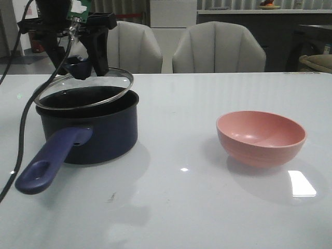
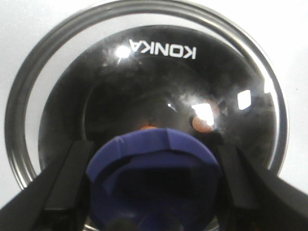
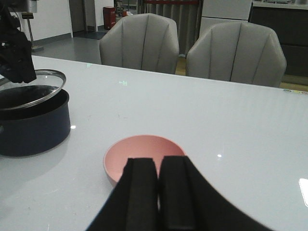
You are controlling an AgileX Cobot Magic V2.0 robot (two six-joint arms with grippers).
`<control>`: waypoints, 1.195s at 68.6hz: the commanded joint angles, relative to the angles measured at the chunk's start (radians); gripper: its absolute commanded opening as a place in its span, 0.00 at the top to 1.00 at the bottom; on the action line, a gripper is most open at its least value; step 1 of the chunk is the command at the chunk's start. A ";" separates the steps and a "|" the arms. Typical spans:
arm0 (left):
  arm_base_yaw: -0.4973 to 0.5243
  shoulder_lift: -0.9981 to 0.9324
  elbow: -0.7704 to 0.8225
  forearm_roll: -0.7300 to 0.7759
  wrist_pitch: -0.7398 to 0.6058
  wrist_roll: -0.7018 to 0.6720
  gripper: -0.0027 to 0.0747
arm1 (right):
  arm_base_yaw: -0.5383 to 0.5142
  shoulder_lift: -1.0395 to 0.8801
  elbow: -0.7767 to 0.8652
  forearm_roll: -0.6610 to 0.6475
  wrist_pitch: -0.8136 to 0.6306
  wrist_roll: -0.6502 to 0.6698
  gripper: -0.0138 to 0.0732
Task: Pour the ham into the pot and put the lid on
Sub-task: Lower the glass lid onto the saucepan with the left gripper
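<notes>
While left end effector (image 1: 83, 65) clamps lid (image 1: 85, 89) knob, lid tilts over pot (image 1: 91, 129)

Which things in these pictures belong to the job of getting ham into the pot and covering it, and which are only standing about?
Part of the job:
- pot
- lid, held tilted over the pot by the left gripper
- ham, seen through the glass
- pink bowl, empty

Standing about:
- two grey chairs behind the table
- right gripper, shut, holding nothing
</notes>
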 commanded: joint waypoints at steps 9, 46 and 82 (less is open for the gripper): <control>-0.005 -0.057 -0.036 -0.001 0.021 -0.001 0.57 | 0.002 0.010 -0.026 0.003 -0.076 -0.011 0.65; -0.006 -0.023 -0.036 -0.025 0.021 0.000 0.27 | 0.002 0.010 -0.026 0.003 -0.076 -0.011 0.65; -0.056 -0.023 -0.036 -0.038 0.021 0.000 0.25 | 0.002 0.010 -0.026 0.003 -0.076 -0.011 0.65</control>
